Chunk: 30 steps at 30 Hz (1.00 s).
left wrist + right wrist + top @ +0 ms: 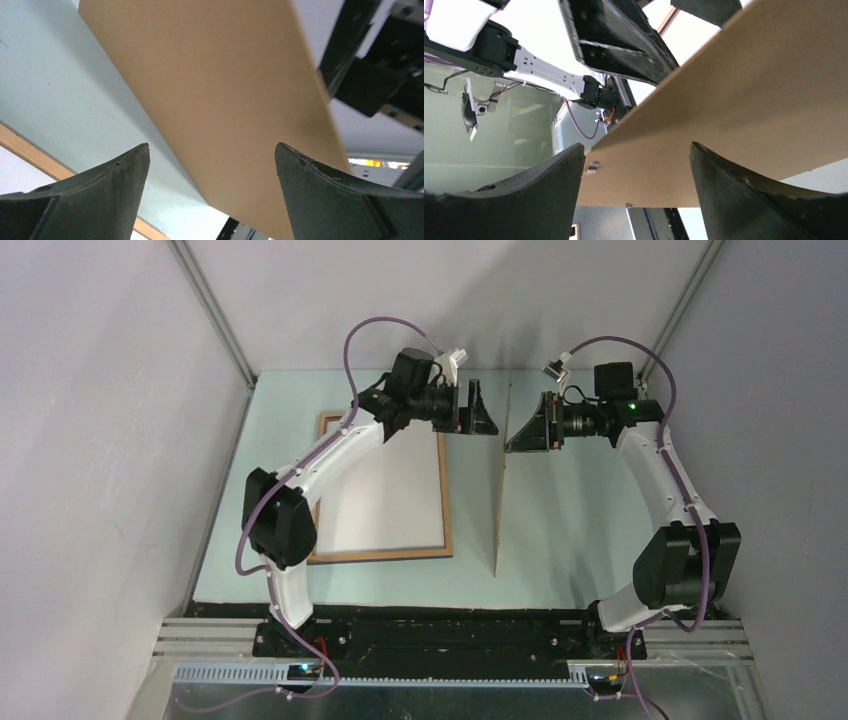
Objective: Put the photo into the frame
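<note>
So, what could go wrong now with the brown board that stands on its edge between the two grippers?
1. The board stands on its thin edge, and both the left gripper and the right gripper look open, so it may tip over.
2. If it falls to the left, it could hit the frame and shift the photo, which lies white side up inside it.
</note>
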{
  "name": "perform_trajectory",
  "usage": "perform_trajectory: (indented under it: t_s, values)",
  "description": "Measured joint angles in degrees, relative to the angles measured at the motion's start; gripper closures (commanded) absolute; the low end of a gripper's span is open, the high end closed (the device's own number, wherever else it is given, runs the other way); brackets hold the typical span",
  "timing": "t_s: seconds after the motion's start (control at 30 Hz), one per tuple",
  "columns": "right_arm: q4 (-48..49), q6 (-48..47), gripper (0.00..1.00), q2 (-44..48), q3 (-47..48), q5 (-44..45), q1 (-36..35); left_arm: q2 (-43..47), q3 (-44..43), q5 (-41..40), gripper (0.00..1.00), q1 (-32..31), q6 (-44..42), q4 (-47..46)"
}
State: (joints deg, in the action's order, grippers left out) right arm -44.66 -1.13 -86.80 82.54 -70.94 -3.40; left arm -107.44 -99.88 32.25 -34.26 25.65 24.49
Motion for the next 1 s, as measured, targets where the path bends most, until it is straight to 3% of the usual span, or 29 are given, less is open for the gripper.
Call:
perform_trajectory:
  t_s: [0.3,1.0]
  values:
    - [0.2,0.3,0.19,-1.6,0.5,0.9,-2.1,0.0,-4.9,-1.4,0.00,0.5,6.4,-0.3]
    - [0.2,0.1,0.21,-3.1,0.5,2.6,-2.4,0.7,-3.0,-0.5,0.02,0.8,9.4,-1.0]
